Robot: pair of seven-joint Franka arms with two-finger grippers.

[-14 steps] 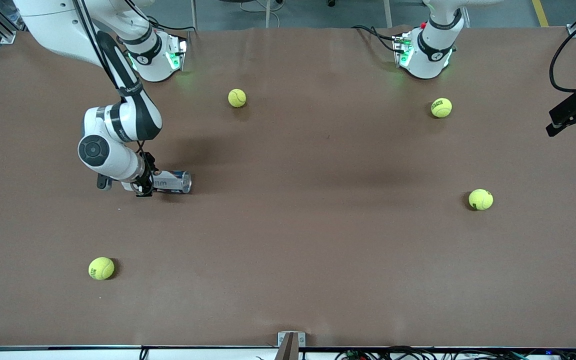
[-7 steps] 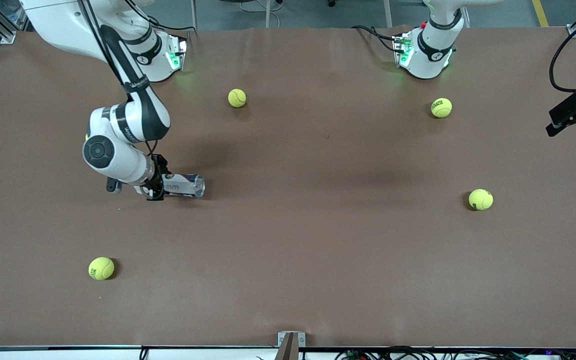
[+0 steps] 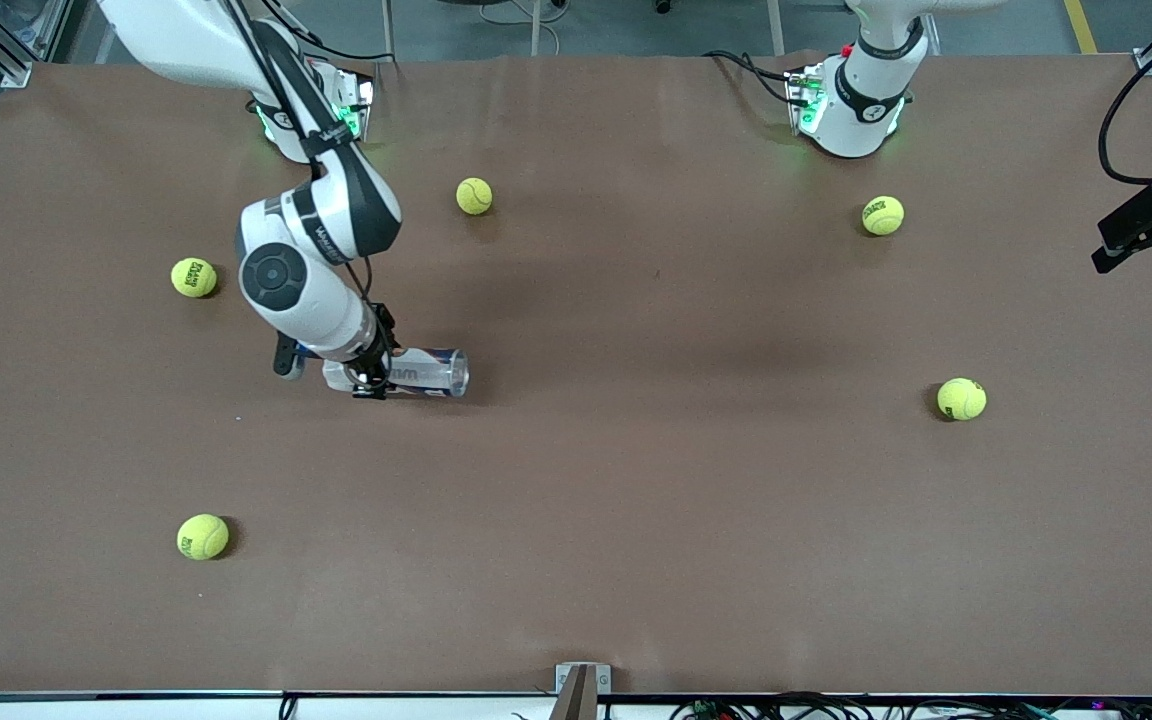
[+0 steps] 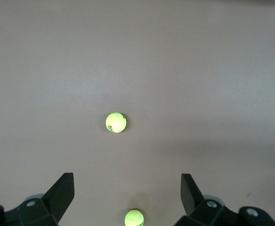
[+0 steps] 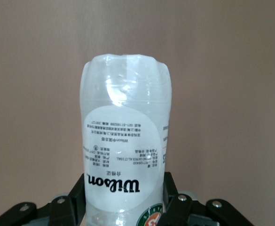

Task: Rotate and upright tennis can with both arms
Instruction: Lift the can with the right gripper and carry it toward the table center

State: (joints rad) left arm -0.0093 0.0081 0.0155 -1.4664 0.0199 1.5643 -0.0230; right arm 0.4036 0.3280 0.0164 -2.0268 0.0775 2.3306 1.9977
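Note:
The tennis can [image 3: 426, 371] is a clear tube with a white and navy label. It lies on its side, low over the table or on it, toward the right arm's end. My right gripper [image 3: 368, 375] is shut around the can's middle. In the right wrist view the can [image 5: 125, 141] points away from the camera and the right gripper [image 5: 124, 202] clamps it on both sides. My left gripper [image 4: 128, 193] is open and empty, high over the table. It shows at the right edge of the front view; the left arm's base [image 3: 856, 100] shows too.
Several yellow-green tennis balls lie scattered: one [image 3: 194, 277] beside the right arm, one [image 3: 474, 196] near its base, one [image 3: 202, 536] near the front edge, two [image 3: 882, 215] [image 3: 961, 399] toward the left arm's end. The black device [image 3: 1151, 225] with a cable at that end is my left gripper.
My right arm has carried the can sideways toward the left arm's end of the table. A ball that the arm hid now shows. The left arm has not moved.

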